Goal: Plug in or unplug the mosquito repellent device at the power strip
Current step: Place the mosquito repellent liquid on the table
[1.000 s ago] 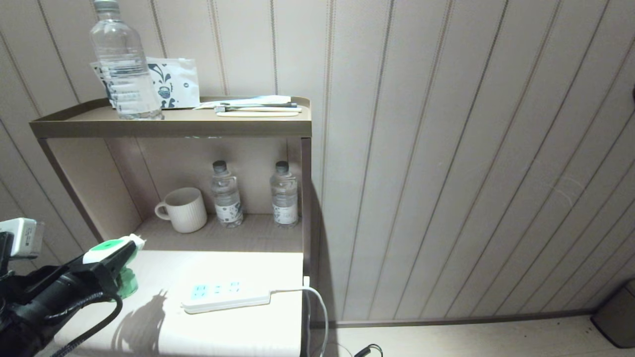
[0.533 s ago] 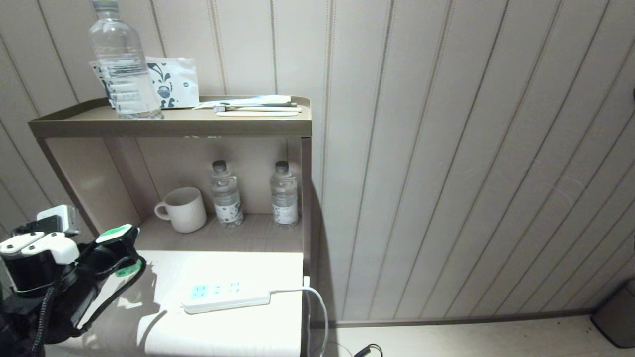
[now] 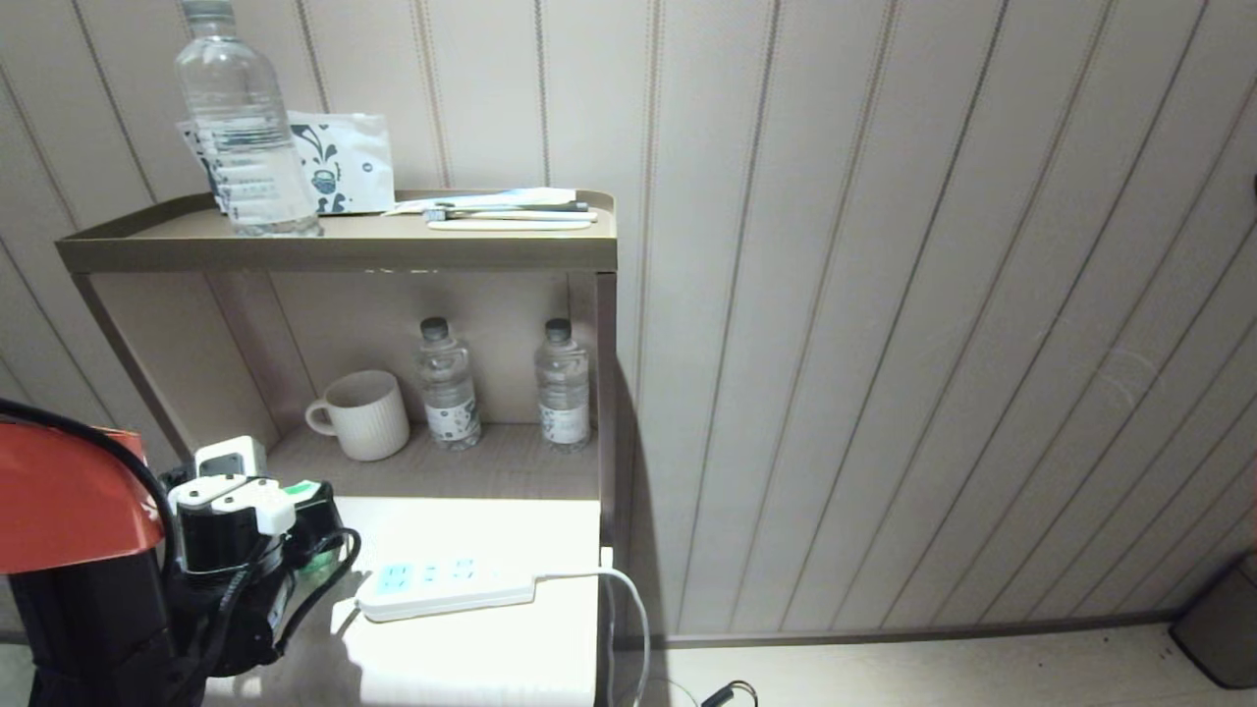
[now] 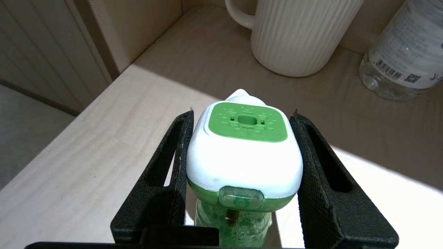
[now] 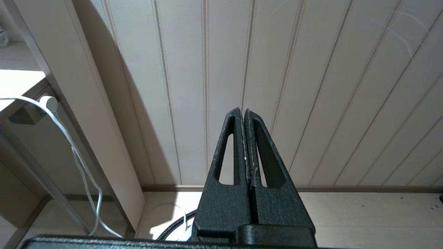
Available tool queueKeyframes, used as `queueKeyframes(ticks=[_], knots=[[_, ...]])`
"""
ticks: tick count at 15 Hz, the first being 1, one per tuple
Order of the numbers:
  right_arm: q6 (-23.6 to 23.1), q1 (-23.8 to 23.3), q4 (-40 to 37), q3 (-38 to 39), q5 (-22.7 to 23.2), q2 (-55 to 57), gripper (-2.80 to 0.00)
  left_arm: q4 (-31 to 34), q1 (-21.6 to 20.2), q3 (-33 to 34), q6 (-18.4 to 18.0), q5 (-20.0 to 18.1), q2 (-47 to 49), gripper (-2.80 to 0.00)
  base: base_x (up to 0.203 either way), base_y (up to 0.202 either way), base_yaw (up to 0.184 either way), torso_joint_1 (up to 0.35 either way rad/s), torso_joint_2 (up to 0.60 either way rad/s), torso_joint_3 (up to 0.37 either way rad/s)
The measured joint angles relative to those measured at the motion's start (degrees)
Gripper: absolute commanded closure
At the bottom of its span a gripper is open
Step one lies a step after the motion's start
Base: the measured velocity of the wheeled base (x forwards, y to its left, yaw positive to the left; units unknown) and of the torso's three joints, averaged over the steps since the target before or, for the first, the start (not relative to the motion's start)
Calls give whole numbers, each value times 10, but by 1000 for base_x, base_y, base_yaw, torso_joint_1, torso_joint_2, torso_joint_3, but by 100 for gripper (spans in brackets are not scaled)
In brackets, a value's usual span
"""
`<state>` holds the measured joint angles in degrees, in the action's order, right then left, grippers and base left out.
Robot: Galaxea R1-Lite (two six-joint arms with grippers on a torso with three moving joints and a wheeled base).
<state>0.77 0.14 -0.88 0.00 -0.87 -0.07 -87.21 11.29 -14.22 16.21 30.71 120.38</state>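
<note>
- The left tool (image 4: 244, 173) grips the mosquito repellent device (image 4: 245, 152) by its white head, one finger on each side, the green bottle hanging below.
- The device hangs over the left part of the table (image 3: 471, 648), near the power strip (image 3: 447, 586) but apart from it.
- Every socket in sight is bare, so setting the device down on the table and letting go is left.
- The right tool (image 5: 244, 138) is clenched on nothing, parked off beside the wall.

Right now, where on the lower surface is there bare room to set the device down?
Bare surface lies in front of the power strip, toward the near edge, and between the strip and the mug. The back of the shelf is crowded: mug and two small bottles. The left gripper, shut on the device, fills the left corner.
</note>
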Motion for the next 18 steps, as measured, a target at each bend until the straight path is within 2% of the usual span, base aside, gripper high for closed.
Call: queueKeyframes(ticks=[4, 7, 10, 18], knots=[[0, 0, 0, 0, 0, 0, 0, -2, 3, -21, 7, 15, 21, 0, 0, 0, 0, 0, 0, 0], [0, 0, 0, 0, 0, 0, 0, -2, 10, -20, 11, 21, 24, 0, 0, 0, 0, 0, 0, 0], [0, 0, 0, 0, 0, 0, 0, -1, 21, -13, 16, 42, 21, 0, 0, 0, 0, 0, 0, 0], [0, 0, 0, 0, 0, 0, 0, 1, 24, -4, 16, 45, -16, 0, 0, 0, 0, 0, 0, 0]])
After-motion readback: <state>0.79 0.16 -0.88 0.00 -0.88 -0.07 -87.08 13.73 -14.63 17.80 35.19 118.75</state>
